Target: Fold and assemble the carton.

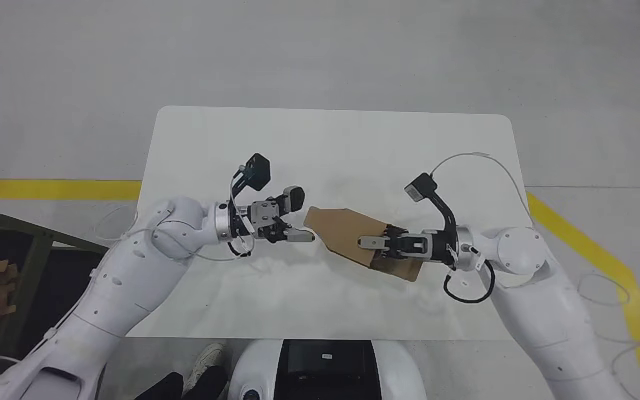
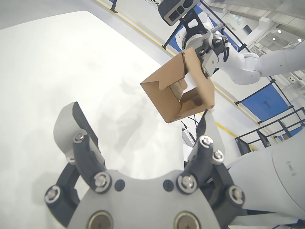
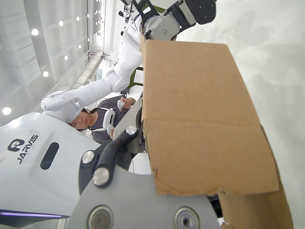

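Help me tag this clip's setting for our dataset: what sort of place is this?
Likely a robot lab or test hall, not a home: a yellow floor line, blue partition panels, and ceiling spotlights high overhead. The right gripper holds the carton over a white table.

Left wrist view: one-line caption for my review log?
Open left gripper faces the half-folded carton, held over the white table by the right gripper.

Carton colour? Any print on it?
Carton: plain brown cardboard, no print visible. Shows best in the right wrist view.
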Available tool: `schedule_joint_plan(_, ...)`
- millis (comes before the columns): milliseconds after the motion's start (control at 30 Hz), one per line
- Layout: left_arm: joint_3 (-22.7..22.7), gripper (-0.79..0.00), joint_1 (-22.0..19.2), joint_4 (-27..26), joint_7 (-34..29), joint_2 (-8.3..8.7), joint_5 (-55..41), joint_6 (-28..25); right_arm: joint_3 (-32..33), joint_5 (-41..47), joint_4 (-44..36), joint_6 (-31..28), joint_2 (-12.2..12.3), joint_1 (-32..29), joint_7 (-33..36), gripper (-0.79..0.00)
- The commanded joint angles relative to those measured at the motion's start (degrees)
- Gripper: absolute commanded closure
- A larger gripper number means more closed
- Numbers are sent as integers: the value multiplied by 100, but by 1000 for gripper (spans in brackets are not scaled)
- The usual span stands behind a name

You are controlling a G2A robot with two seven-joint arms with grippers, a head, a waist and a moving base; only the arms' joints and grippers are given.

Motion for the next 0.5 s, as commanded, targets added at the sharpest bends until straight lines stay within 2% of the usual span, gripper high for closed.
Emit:
schedule_joint_plan(0,4,-785,50,-27,7,-3,1,-24,9,37,11,10,0,-4,-43,0)
schedule_joint_plan(200,-14,-785,129,-47,17,-17,44,-27,-52,155,12,13,-8,32,-30,0)
schedule_joint_plan(467,106,-785,-10,-119,-82,-96,92,44,-292,238,-80,-29,-48,109,-22,0)
